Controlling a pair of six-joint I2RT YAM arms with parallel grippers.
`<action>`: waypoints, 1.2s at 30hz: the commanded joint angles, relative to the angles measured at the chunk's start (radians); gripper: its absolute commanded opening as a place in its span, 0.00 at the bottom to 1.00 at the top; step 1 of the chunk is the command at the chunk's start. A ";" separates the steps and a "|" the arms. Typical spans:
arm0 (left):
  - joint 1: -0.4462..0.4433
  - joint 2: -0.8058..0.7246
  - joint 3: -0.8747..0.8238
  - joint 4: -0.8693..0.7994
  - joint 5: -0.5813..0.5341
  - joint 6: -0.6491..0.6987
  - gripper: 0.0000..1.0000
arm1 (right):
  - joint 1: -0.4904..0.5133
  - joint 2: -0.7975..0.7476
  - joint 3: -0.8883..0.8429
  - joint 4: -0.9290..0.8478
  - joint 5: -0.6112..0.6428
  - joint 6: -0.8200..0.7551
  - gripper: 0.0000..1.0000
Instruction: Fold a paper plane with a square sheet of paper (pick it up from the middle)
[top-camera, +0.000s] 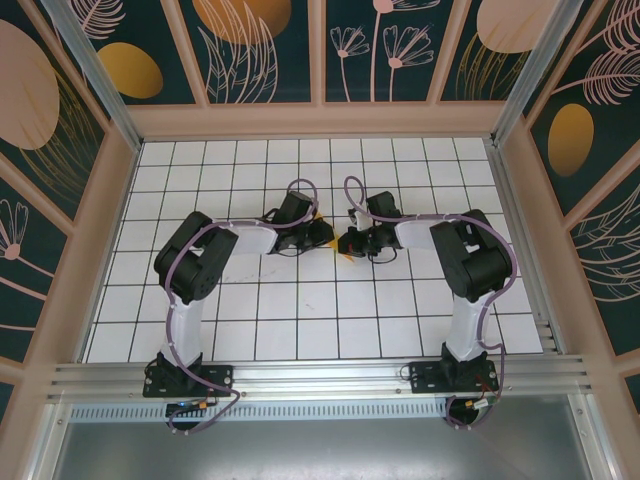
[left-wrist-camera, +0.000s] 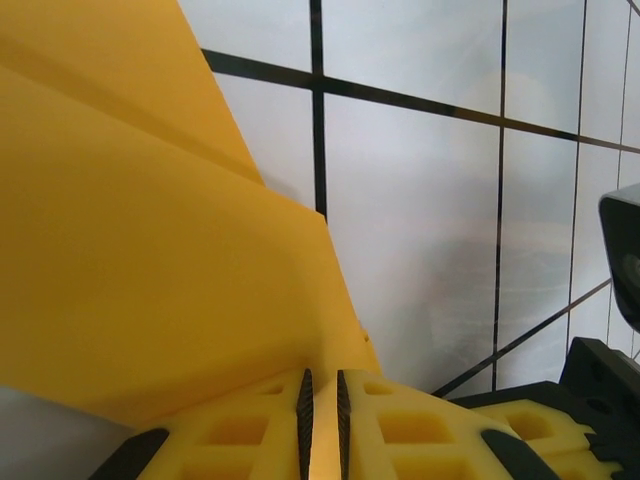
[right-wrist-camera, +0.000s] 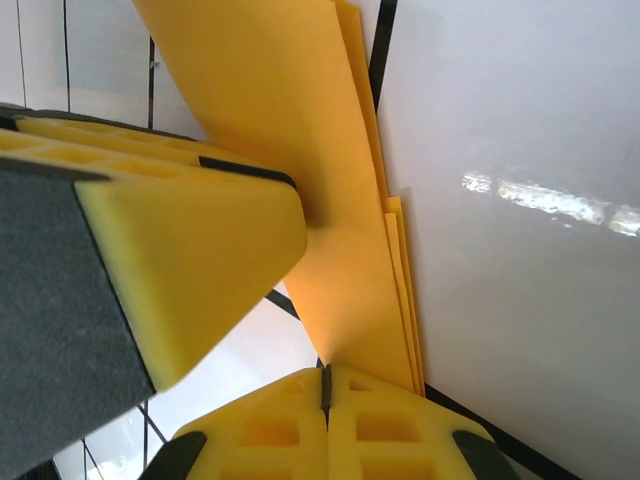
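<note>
Of both sets of jaws, only the right pinches the paper plane (left-wrist-camera: 150, 250), largely hidden under them overhead.

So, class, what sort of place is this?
Probably a robot test cell: a white gridded table, a left arm and right arm bolted to a metal rail, painted panel walls enclosing it.

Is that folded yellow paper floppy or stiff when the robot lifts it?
Probably stiffer than a flat sheet: the folded orange-yellow paper shows stacked layers and doesn't droop. Likely very light, since the right hand holds it by a small pinch.
</note>
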 joint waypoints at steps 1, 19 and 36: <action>0.054 0.022 0.015 -0.093 -0.091 0.041 0.17 | -0.007 0.053 -0.070 -0.150 0.118 -0.018 0.00; 0.179 0.076 0.097 -0.171 -0.142 0.126 0.18 | -0.007 0.054 -0.078 -0.157 0.129 -0.018 0.00; 0.244 0.042 0.113 -0.188 -0.171 0.151 0.20 | -0.001 0.050 -0.056 -0.135 0.100 -0.012 0.00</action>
